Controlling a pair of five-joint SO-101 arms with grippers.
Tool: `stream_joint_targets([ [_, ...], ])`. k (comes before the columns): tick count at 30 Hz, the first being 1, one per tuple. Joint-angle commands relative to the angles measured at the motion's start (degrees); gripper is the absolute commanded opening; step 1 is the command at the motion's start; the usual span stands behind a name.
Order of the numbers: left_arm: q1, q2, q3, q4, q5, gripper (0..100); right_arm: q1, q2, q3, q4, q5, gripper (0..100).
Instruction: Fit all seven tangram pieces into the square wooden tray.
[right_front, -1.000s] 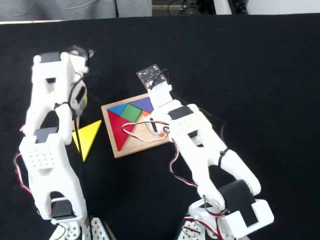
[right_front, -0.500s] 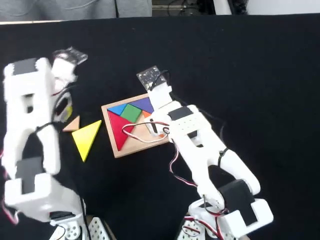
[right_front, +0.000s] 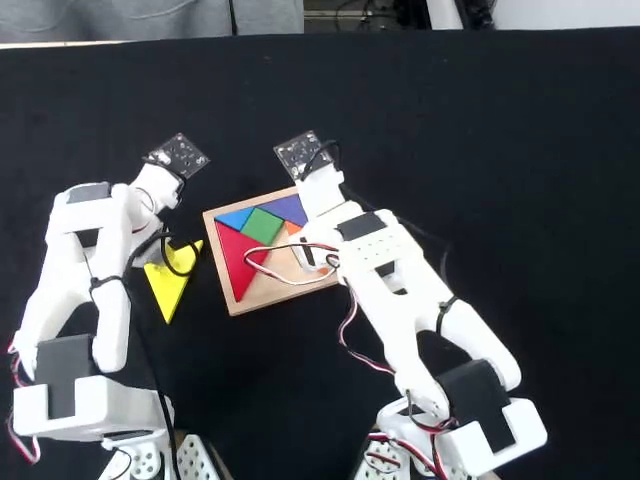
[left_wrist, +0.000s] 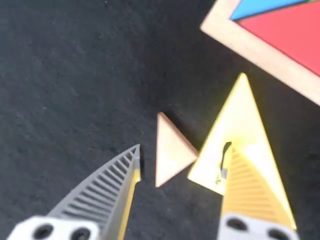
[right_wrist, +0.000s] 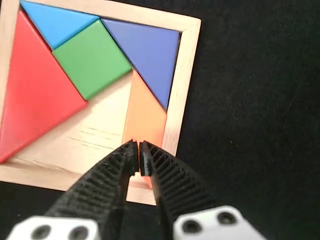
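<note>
Progress: five coloured pieces (right_wrist: 35, 95) sat in the tray (right_wrist: 189, 80); yellow triangle (left_wrist: 240, 130) and tan triangle (left_wrist: 170, 155) lay outside on the counter (right_front: 500, 150). Left end effector (left_wrist: 182, 149) gaped around the tan one; right end effector (right_wrist: 137, 146) hung closed, empty, over the tray.

Both arms are made of white, blocky plastic shells with black motor blocks set between them. The left arm (right_front: 85, 290), at the left of the high view, has a thin black cable (right_front: 100, 283) across it and red wires (right_front: 18, 352) low at its side. The right arm (right_front: 400, 300) has a looped white and red cable (right_front: 285, 272). Each wrist carries a small dark board (right_front: 178, 155). The left claw (left_wrist: 181, 150) has one grey ribbed finger (left_wrist: 107, 185) with a yellow edge and one yellow ribbed finger (left_wrist: 247, 190). The right claw (right_wrist: 138, 145) has black ribbed fingers (right_wrist: 107, 175) on white bases with round holes.
</note>
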Motion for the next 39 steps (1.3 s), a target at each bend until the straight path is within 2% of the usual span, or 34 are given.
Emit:
stream_joint_targets([
  [1, 0.92, -2.99, -0.75, 7.56, 3.16, 24, -0.88, -2.68, -0.22, -0.79, 3.08, 1.5],
  [3, 2.33, -7.47, -0.13, 12.22, 7.30, 22, -0.97, -2.68, -0.13, -0.79, 3.87, 1.5],
  [6, 3.56, -13.80, 5.14, 12.92, 13.10, 22, -0.97, -2.68, -0.13, -0.79, 4.13, 1.5],
  [11, 1.54, -17.93, 12.79, 3.25, 24.44, 29, -0.97, -2.68, -0.04, -0.79, 4.04, 1.5],
  [18, 0.92, -10.55, 10.77, 0.70, 26.55, 30, -0.97, -2.68, 0.04, -0.70, 4.13, 1.5],
  [25, -0.57, 2.90, 1.71, 6.51, 26.81, 29, -0.97, -2.68, 0.04, -0.70, 4.22, 1.5],
  [29, -2.95, 4.92, -0.84, 3.16, 26.64, 30, -0.97, -2.68, 0.04, -0.70, 4.22, 1.5],
  [39, -2.51, 5.71, -1.54, 2.55, 26.46, 30, -0.97, -2.68, 0.04, -0.70, 4.22, 1.5],
])
